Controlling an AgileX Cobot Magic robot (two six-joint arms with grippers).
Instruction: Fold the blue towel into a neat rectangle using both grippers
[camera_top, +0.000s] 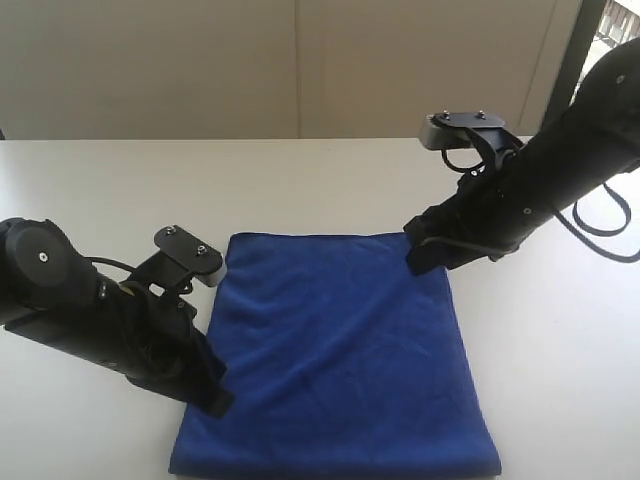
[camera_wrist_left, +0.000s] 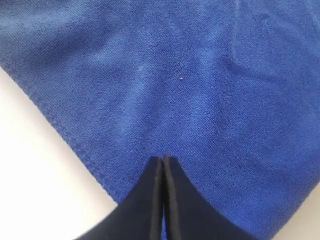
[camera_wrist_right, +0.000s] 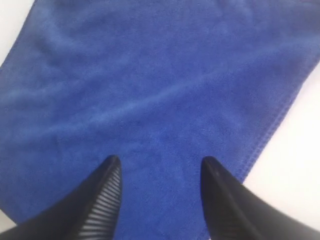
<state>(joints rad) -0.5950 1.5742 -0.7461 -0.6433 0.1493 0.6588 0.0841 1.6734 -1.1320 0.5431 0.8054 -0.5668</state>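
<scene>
The blue towel (camera_top: 335, 350) lies flat and spread out in the middle of the white surface (camera_top: 560, 380). Its long axis runs from near to far. Its near short edge is at the very front of the scene and its far short edge lies square across the middle. The cloth shows only soft, shallow wrinkles.

Nearest is the left end effector (camera_top: 218, 400), at the towel's left long edge toward the near-left corner. It reaches in low from the left, its tip held above the cloth. In the left wrist view its two black fingers (camera_wrist_left: 150, 200) are clenched flat against each other, with only a thin seam between them. Their tips hover above the blue pile just inside the stitched edge. Whether any cloth is caught between them cannot be told.

Farther back the towel's open middle is bare of either arm.

At the far-right corner is the right end effector (camera_top: 418, 262), angled down from the right with a black cable (camera_top: 600, 215) looping behind its arm. It is released: in the right wrist view the ribbed fingers (camera_wrist_right: 107, 200) stand well apart over the cloth, close to the hemmed right edge, grasping nothing.

Beyond the surface rises a pale wall (camera_top: 250, 60).
</scene>
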